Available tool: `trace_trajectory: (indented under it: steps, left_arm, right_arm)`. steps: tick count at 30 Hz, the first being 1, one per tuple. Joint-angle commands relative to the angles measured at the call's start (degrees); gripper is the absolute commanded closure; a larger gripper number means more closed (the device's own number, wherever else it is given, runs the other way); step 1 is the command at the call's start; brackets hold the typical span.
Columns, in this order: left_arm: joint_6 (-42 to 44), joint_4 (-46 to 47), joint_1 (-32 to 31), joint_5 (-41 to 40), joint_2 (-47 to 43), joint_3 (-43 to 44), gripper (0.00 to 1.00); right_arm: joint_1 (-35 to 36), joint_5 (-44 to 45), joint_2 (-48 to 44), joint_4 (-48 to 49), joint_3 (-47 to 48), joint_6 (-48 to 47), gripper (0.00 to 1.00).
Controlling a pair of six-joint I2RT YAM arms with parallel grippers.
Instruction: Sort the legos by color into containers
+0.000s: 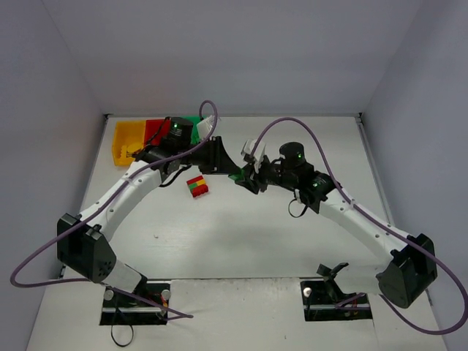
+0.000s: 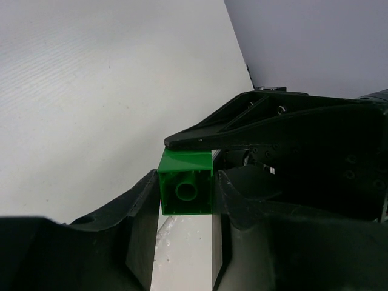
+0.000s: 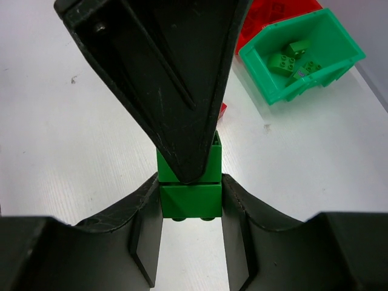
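Both grippers meet above the table's middle on a stack of two green legos (image 1: 236, 176). My left gripper (image 1: 231, 171) is shut on one green brick (image 2: 185, 185), seen from its hollow underside between my fingers (image 2: 185, 189). My right gripper (image 1: 246, 178) is shut on the other green brick (image 3: 190, 200), its side facing the camera. The left gripper's black finger (image 3: 176, 79) covers most of the far brick (image 3: 213, 159). A red, yellow and green clump (image 1: 197, 186) lies on the table to the left of the grippers.
The yellow bin (image 1: 126, 140), red bin (image 1: 154, 129) and green bin (image 1: 191, 119) stand in a row at the back left, partly behind my left arm. The green bin (image 3: 315, 66) holds several green bricks; the red bin (image 3: 267, 15) is beside it.
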Motion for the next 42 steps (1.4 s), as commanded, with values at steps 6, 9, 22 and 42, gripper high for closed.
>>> trace_trajectory:
  steps: [6, 9, 22, 42]
  left_arm:
    - [5.2, -3.5, 5.0, 5.9, 0.7, 7.2, 1.0]
    - [6.7, -5.3, 6.2, 6.2, 1.4, 8.2, 1.0]
    - [16.1, -5.4, 15.1, -37.5, 21.4, 23.3, 0.93]
    - [14.7, -10.5, 12.7, -23.9, 24.8, 35.1, 0.32]
  right_arm:
    - [0.2, 3.5, -4.9, 1.6, -5.3, 0.0, 1.0]
    - [0.2, 4.6, -5.0, 1.5, -6.2, 0.5, 1.0]
    - [0.2, 6.3, -6.3, 1.1, -5.9, 3.3, 1.0]
    - [0.4, 3.5, -4.2, 0.7, -1.3, 1.3, 1.0]
